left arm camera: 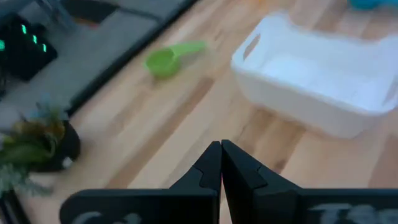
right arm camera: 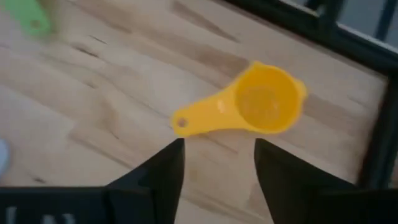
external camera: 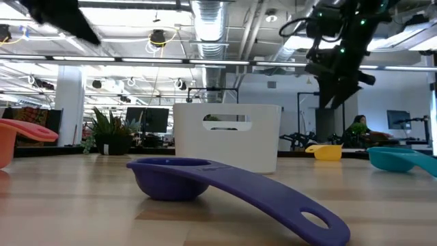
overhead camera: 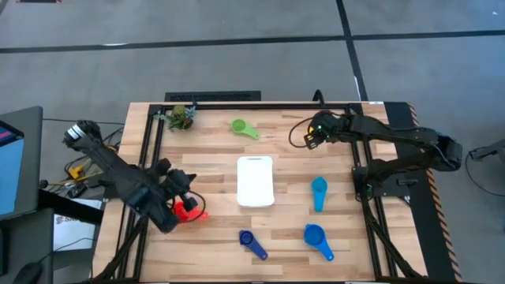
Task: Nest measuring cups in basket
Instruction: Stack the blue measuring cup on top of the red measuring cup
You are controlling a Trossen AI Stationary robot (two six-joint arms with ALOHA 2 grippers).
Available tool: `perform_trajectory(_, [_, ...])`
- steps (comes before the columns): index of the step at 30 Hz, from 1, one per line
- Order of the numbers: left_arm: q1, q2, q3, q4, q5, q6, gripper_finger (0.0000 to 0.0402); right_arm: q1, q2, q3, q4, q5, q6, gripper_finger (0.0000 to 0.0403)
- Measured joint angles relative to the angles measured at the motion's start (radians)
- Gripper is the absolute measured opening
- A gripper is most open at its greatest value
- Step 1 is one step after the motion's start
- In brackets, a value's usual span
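- Right gripper (right arm camera: 214, 158) hangs above the far right part of the table (overhead camera: 205, 142), fingers spread wide and holding nothing, with the yellow-orange cup (right arm camera: 258, 104) lying on the wood just ahead of the fingertips.
- Judged from this, the step in hand is picking up that cup. It would go best with the fingers lowered to either side of the flat handle or across the bowl rim, closing only once they straddle it, since the shallow plastic could skid away if one finger lands first.
- Yellow-orange cup is a small round scoop, open side up, with a short flat handle that ends in a hanging hole.
- Basket (overhead camera: 256, 181), white and translucent with a cut-out grip in its end wall, sits near the table's middle and looks empty.
- Left gripper (left arm camera: 221, 163) has its fingers pressed together on nothing; it is moving on the left side, beside the red cup (overhead camera: 188, 211).
- Green cup (overhead camera: 243, 128) lies near the far edge, the teal cup (overhead camera: 319, 192) right of the basket, and the blue cup (overhead camera: 317, 239) and dark blue cup (overhead camera: 252, 242) near the front edge.
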Motion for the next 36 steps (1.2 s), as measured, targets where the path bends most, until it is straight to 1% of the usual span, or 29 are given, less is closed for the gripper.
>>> perform_trajectory(1, [0.018, -0.027, -0.049, 0.083, 0.022, 0.047, 0.0, -0.014, 0.0, 0.0, -0.019, -0.019, 0.0, 0.0225])
perform_trajectory(2, [0.035, -0.052, -0.097, 0.174, 0.045, 0.084, 0.0, -0.025, 0.0, 0.0, -0.041, -0.06, -0.001, 0.0229])
perform_trajectory(4, [0.059, -0.101, -0.186, 0.348, 0.084, 0.151, 0.0, -0.028, 0.0, 0.0, -0.089, -0.179, 0.0, 0.0233])
perform_trajectory(5, [0.068, -0.122, -0.228, 0.425, 0.107, 0.184, 0.0, -0.012, 0.0, 0.0, -0.112, -0.233, 0.001, 0.0234])
perform_trajectory(6, [0.074, -0.14, -0.264, 0.501, 0.129, 0.214, 0.0, 0.019, -0.002, 0.0, -0.134, -0.276, 0.005, 0.0233])
perform_trajectory(7, [0.077, -0.157, -0.295, 0.568, 0.141, 0.242, 0.0, 0.065, -0.005, 0.0, -0.153, -0.297, 0.017, 0.023])
perform_trajectory(10, [0.08, -0.193, -0.354, 0.71, 0.144, 0.304, 0.0004, 0.238, -0.006, 0.0, -0.172, -0.296, 0.098, 0.022])
perform_trajectory(13, [0.079, -0.21, -0.367, 0.739, 0.142, 0.328, 0.0022, 0.431, -0.006, 0.0, -0.173, -0.285, 0.204, 0.0207])
perform_trajectory(17, [0.079, -0.213, -0.367, 0.74, 0.158, 0.34, 0.0063, 0.688, 0.036, 0.0, -0.158, -0.247, 0.381, 0.019])
perform_trajectory(21, [0.079, -0.21, -0.367, 0.74, 0.154, 0.352, 0.0105, 0.891, 0.109, 0.0, -0.117, -0.23, 0.518, 0.0174])
perform_trajectory(23, [0.079, -0.205, -0.367, 0.745, 0.121, 0.359, 0.0121, 0.97, 0.148, 0.0, -0.089, -0.23, 0.568, 0.0168])
perform_trajectory(26, [0.079, -0.196, -0.367, 0.767, 0.087, 0.365, 0.0137, 1.058, 0.206, 0.0, -0.034, -0.23, 0.621, 0.0163])
perform_trajectory(29, [0.079, -0.184, -0.367, 0.823, 0.085, 0.41, 0.0144, 1.114, 0.253, 0.0, 0.029, -0.229, 0.656, 0.0162])
perform_trajectory(36, [0.092, -0.183, -0.367, 0.945, 0.111, 0.528, 0.0145, 1.166, 0.304, 0.002, 0.096, -0.215, 0.688, 0.0166])
